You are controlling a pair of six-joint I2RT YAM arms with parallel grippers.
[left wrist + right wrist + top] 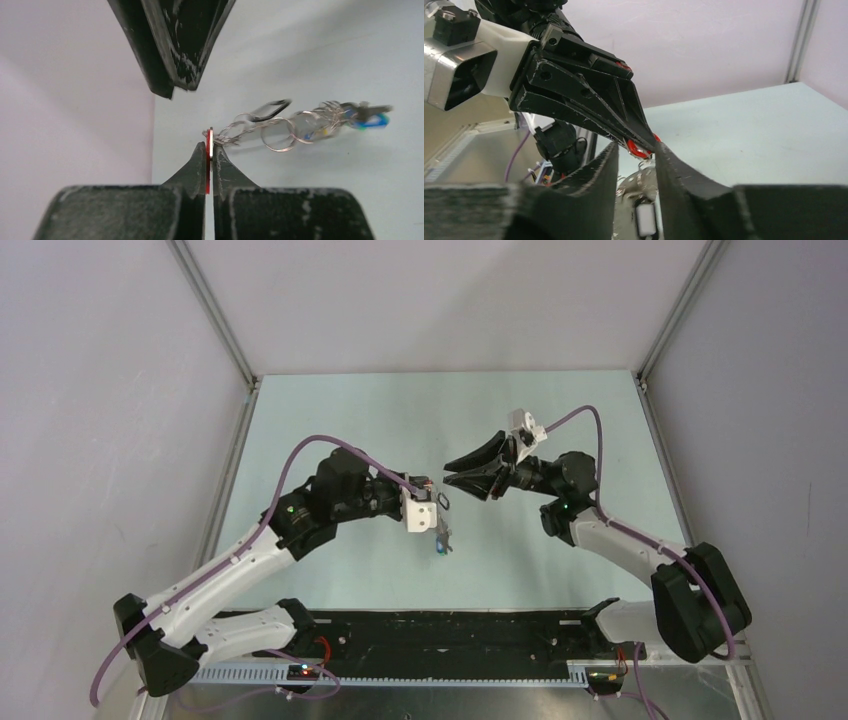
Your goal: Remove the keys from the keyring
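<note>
My left gripper (210,147) is shut on the red plastic head of a key (208,165), seen edge-on between its pads. From it the keyring (278,134), thin grey wire loops, trails away with more keys, blue and yellow heads (369,119), blurred. In the top view the bunch (442,540) hangs below my left gripper (440,506). My right gripper (448,473) is open, tips facing the left one. In the right wrist view its open fingers (636,147) straddle the left gripper's tip and the red head (638,149); keys (644,210) dangle below.
The pale green table (560,560) lies under both arms. Grey walls with metal corner posts (215,315) close in the back and sides. A black rail (450,635) runs along the near edge between the arm bases.
</note>
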